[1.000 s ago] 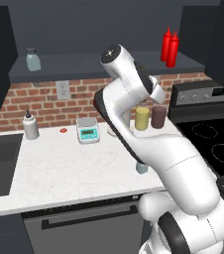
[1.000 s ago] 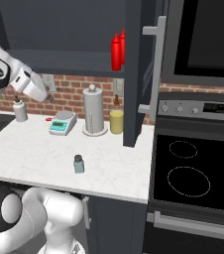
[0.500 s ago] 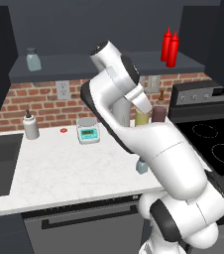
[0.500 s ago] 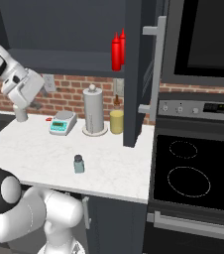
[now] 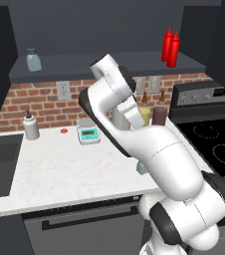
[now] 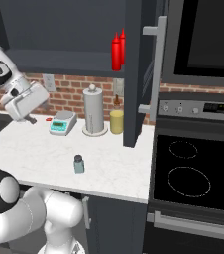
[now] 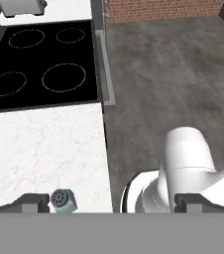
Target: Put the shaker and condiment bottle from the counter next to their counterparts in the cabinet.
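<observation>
We are looking across a white marble desk [image 6: 39,149] in the kitchen, and the shaker [image 6: 78,163] is standing upright near its front edge, well apart from everything else on it; in the hand view the shaker [image 7: 63,200] is showing its perforated dark cap from above, just beside the left fingertip. The end effector [image 6: 28,119] is hanging above the left part of the desk in the right base view, well apart from the shaker, and it is pointing down and to the right, toward the stove side. Its fingers [image 7: 32,202] are sitting far apart at the two bottom corners of the hand view, so we are reading it as wide open, and it is gripping nothing. Up in the cabinet [image 5: 15,30], two red bottles [image 5: 170,47] are standing upright and just beside each other at the right end of the shelf [image 5: 109,64], while a small pale jar [image 5: 33,59] with a dark cap is sitting near the left end of the same shelf. On the desk against the brick wall we are seeing a white pump bottle [image 5: 31,125], a small kitchen scale [image 6: 62,122], a paper towel roll [image 6: 94,110] on its stand, and a yellow jar [image 6: 116,121] just beside the roll. A black stovetop [image 6: 196,171] is lying to the right of the desk.
</observation>
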